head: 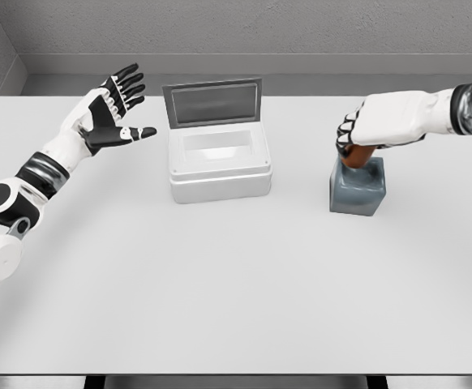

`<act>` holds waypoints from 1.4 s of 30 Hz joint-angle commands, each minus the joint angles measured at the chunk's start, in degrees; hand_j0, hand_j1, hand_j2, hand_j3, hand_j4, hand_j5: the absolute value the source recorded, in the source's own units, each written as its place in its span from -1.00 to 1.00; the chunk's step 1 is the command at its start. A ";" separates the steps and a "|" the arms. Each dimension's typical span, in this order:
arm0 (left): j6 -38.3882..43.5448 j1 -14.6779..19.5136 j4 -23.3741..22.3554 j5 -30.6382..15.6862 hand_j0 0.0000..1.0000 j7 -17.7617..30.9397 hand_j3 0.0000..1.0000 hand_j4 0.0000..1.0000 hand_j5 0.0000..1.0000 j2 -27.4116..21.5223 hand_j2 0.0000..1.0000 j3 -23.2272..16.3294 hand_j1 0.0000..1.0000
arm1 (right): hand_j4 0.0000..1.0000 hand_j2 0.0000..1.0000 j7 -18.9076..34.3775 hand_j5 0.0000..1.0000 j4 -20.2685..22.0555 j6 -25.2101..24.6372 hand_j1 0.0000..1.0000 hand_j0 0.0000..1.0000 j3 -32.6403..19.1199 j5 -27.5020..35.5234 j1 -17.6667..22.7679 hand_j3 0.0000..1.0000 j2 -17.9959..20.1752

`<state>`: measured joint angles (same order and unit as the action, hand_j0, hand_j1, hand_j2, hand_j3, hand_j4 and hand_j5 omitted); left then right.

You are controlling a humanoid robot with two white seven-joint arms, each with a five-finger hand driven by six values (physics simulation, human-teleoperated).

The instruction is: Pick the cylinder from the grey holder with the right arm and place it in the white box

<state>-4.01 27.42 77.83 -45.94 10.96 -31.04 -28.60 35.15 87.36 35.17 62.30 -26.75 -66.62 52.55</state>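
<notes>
A brown-orange cylinder (359, 156) stands in the grey holder (357, 190) at the right of the table. My right hand (354, 134) comes in from the right edge and its fingers are curled around the cylinder's top, hiding most of it. The cylinder's lower part sits inside the holder. The white box (219, 166) stands left of the holder, its lid (213, 103) open and upright at the back, its inside empty. My left hand (119, 105) is raised over the table's far left, fingers spread, holding nothing.
The white table (236, 292) stretches wide in front of the box and holder. A grey wall (236, 32) runs behind the table's far edge.
</notes>
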 commanded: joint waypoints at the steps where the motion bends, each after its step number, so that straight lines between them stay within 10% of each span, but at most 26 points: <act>1: -0.03 0.00 0.04 -0.12 1.00 0.02 1.00 1.00 1.00 -0.07 1.00 0.04 1.00 | -0.15 -0.15 -0.15 -0.15 0.26 -0.17 -0.15 -0.15 -0.07 0.12 -0.17 -0.15 -0.96; 17: 0.05 1.58 -2.07 -0.03 1.00 0.02 1.00 1.00 1.00 1.34 1.00 0.04 1.00 | -0.15 -0.15 -0.15 -0.15 -12.39 -0.17 -0.15 -0.15 0.63 -1.46 -5.36 -0.15 -21.00; 42: 0.05 1.58 -2.07 -0.03 1.00 0.02 1.00 1.00 1.00 1.78 1.00 0.12 1.00 | -0.13 -0.13 -0.15 -0.13 -24.78 -0.17 -0.13 -0.13 0.63 -2.43 -6.59 -0.13 -31.28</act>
<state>-3.94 29.00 75.74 -45.82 10.97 -29.25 -28.57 35.01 62.76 35.14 63.01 -29.31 -73.30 21.36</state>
